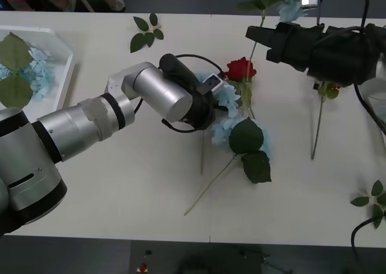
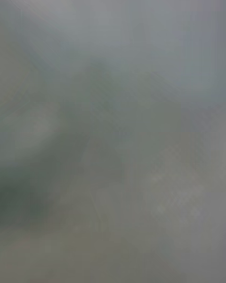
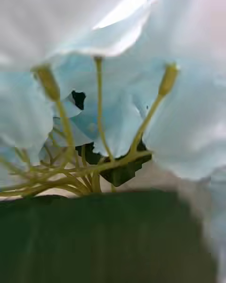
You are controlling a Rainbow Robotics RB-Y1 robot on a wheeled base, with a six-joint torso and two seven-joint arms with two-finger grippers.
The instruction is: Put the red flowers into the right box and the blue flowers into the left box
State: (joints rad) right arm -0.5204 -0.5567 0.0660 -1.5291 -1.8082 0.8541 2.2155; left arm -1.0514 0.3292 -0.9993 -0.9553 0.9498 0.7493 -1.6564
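A blue flower (image 1: 224,128) lies mid-table with big dark leaves (image 1: 246,135) and a long stem. My left gripper (image 1: 212,87) is at a second blue flower, just behind it; in the left wrist view the petals (image 3: 179,122) and a green leaf (image 3: 94,236) sit right against the camera. A red flower (image 1: 241,69) lies just beyond it. A second red flower (image 1: 330,92) is partly hidden under my right arm, its stem (image 1: 315,132) running toward me. My right gripper (image 1: 265,41) hovers at the back right. The left box (image 1: 63,75) holds blue flowers (image 1: 39,75). The right box (image 1: 375,99) shows at the right edge.
Another blue flower (image 1: 291,7) is held by its stem in my right gripper. Loose green leaf sprigs lie at the back (image 1: 146,32) and at the front right (image 1: 374,203). Bare tabletop (image 1: 132,183) stretches along the near side.
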